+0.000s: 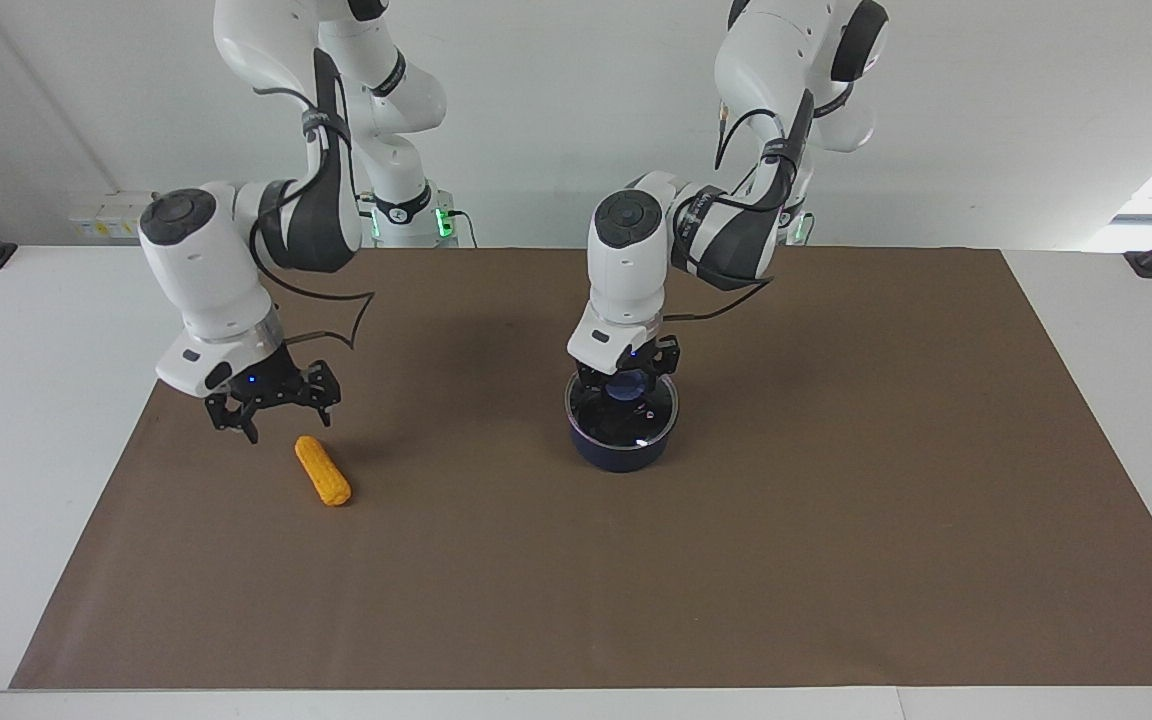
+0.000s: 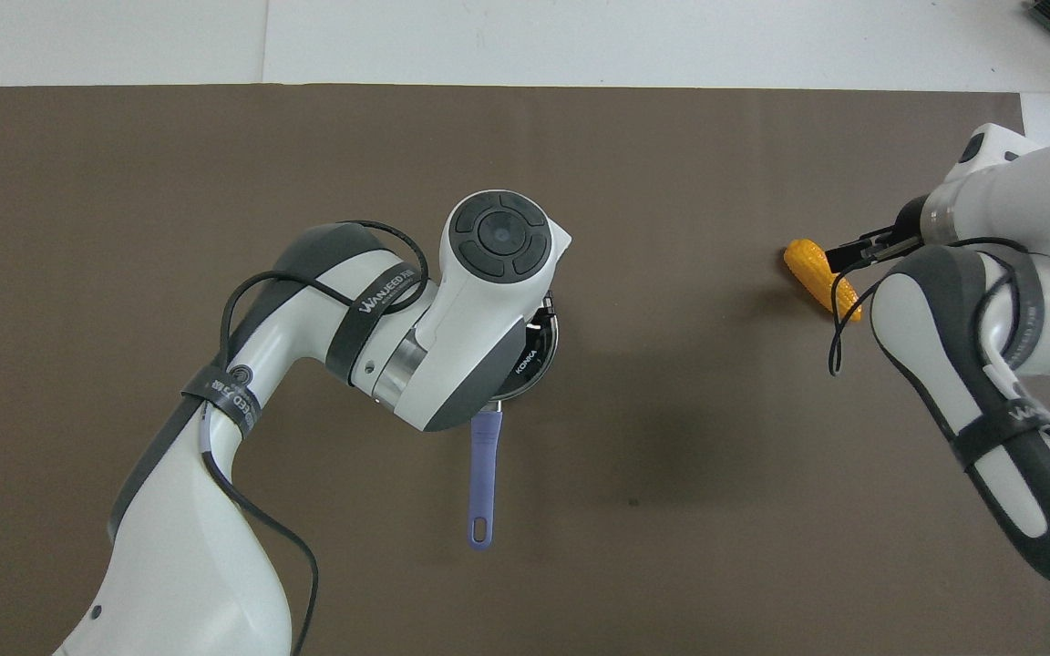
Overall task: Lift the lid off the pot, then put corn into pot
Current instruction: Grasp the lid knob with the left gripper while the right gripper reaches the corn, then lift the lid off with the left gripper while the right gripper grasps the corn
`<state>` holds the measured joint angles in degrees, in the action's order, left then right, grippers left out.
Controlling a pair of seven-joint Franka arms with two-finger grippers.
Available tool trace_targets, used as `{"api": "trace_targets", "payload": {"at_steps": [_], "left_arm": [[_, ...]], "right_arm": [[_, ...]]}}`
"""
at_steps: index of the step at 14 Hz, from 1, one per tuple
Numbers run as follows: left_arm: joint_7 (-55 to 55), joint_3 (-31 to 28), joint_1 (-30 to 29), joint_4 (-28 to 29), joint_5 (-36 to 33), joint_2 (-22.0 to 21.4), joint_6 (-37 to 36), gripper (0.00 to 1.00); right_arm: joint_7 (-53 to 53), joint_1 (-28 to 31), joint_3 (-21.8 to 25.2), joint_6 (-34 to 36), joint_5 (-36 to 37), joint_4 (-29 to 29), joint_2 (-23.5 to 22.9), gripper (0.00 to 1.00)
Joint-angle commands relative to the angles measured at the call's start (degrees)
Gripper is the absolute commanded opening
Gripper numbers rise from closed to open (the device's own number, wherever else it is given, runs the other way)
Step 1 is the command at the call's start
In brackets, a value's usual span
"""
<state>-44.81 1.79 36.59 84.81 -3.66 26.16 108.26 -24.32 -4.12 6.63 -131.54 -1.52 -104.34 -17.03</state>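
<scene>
Here, the left gripper (image 1: pixel 626 383) stands straight down with its jaws drawn in on the blue knob (image 1: pixel 626 389) of the lid (image 1: pixel 622 413), which sits flat on the pot (image 1: pixel 620 455) directly beneath the fingers. From above, the left arm's wrist covers most of the lid, leaving only a sliver of its metal rim and the pot's long blue handle (image 2: pixel 482 478), which points back toward the robots. Toward the right arm's end of the table, the right gripper (image 1: pixel 274 412) hangs low with its jaws spread wide and nothing between them. The corn (image 1: pixel 322 470) lies on its side just below and beside those fingertips, apart from them, its length slanting across the brown mat (image 1: pixel 836 560). In the overhead view the right gripper's dark fingers overlap the middle of the cob's right side. The corn and the pot lie well apart on the mat, which covers most of the white table (image 1: pixel 26 400).
</scene>
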Motion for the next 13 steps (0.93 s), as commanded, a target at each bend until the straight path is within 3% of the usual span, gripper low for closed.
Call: {"api": "trace_targets", "payload": {"at_steps": [1,4,12,13], "left_arm": [[-0.98,-0.91,0.77,-1.14,-2.57,0.83,0.19,0.0],[-0.9,-0.91,0.77,-1.23,-2.93,0.74,-0.59,0.0],[-0.72,-1.96,0.15,-4.48,-4.86,-1.02,-5.08,0.0],[-0.72,-2.66,0.15,-4.56,-4.87,-1.11,-5.43,0.0]], "right_arm": [[-9.12,0.16,-0.12,-4.68,-0.59,0.63,-4.75,1.0],[-17.24,0.34,-0.12,-10.39,-0.94,-2.61,-7.31,1.0],[-17.16,0.16,-0.21,-10.93,-1.12,-6.23,-6.52,1.0],[-16.73,0.08,-0.21,-10.93,-1.21,-6.23,-6.52,0.6]]}}
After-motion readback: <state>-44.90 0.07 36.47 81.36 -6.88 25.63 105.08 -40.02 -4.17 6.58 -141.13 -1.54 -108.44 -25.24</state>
